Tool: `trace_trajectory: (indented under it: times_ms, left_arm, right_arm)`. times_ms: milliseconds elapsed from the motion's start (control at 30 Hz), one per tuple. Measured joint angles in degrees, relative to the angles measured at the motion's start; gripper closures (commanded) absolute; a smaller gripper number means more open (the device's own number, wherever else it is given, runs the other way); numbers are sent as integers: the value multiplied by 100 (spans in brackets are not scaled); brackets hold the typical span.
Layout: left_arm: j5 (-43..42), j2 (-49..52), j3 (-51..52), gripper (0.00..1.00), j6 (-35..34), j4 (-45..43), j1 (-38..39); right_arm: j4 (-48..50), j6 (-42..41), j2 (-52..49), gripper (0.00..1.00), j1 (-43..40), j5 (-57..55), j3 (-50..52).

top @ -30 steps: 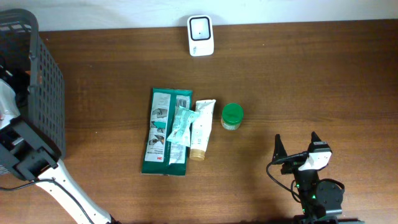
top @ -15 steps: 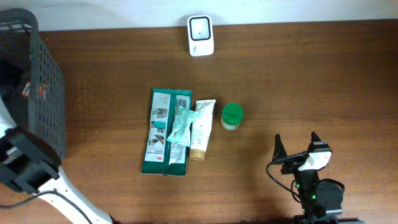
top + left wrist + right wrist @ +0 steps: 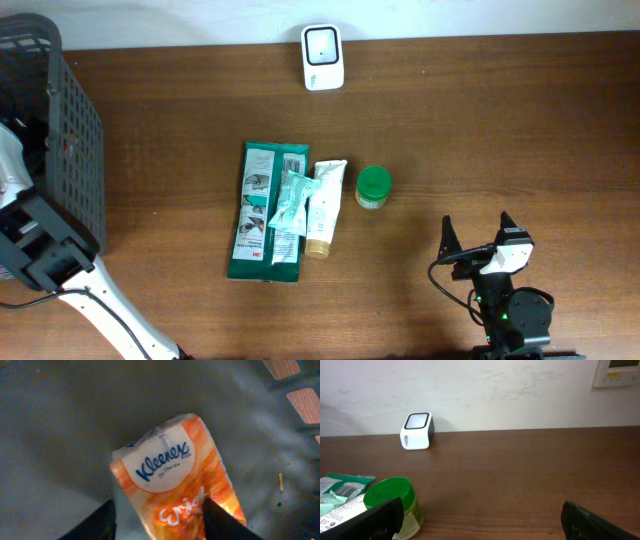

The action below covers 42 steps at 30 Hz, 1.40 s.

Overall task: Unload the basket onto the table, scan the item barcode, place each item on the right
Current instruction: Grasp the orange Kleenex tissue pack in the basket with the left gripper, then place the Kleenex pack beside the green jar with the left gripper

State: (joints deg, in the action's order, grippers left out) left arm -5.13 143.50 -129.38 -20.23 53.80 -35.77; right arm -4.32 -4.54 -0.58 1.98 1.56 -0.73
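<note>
While the right gripper (image 3: 482,520) gapes, the spread left gripper (image 3: 160,521) flanks an orange Kleenex pack (image 3: 170,470).

Kleenex pack (image 3: 175,480) (orange) — between fingers (image 3: 95,522)

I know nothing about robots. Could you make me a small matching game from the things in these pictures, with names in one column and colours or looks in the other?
Things:
1. scanner
2. jar
3. Kleenex pack
4. basket

Looks:
a. orange and white wrapper
b. green lid
c. dark, with mesh walls
d. white, with a dark window on top

Pairs: 1-d, 2-b, 3-a, 4-c
</note>
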Motion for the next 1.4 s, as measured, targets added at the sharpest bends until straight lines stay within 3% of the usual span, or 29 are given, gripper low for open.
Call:
trace_trajectory:
  times_ms: [33,67,333,400,500,567,600,767,833,933,1000,1100,1333,1400]
  left_arm:
    - [0,4,0,71,7,-20,2]
    - [-7,24,0,100,7,-35,2]
    - [-50,-234,-87,100,4,295,33]
    - [-13,-1281,-39,100,4,306,28]
    - [13,-3617,-127,100,238,546,118]
    - [4,-4671,-282,100,511,1231,586]
    - [-131,-4741,-280,100,610,1526,970]
    - [-717,-4098,1102,100,1296,1875,3556]
    - [-807,-4065,2039,100,1408,1534,4321]
    - [-1126,-4048,3633,100,1462,223,5434]
    - [-1217,-4070,4570,100,1209,-883,5954]
    - [-1248,-4063,5447,100,774,-1816,6435]
    - [-1248,-3228,5611,99,-264,-3080,7027]
    - [-1250,-3132,5611,80,-339,-3235,7300]
  right_arm:
    - [0,0,0,2,0,0,0]
    - [0,-2,0,2,0,0,0]
    - [0,-2,0,2,0,0,0]
    - [0,-2,-4,2,0,2,0]
    - [0,-2,-2,2,0,2,0]
    - [0,-2,0,2,0,2,0]
    - [0,-2,0,2,0,2,0]
    - [0,0,0,2,0,0,0]
    - [0,2,-2,2,0,0,0]
    - [0,-2,0,2,0,2,0]
    - [0,0,-2,2,0,2,0]
    - [0,2,-4,2,0,0,0]
    - [0,2,0,2,0,0,0]
    - [0,0,0,2,0,0,0]
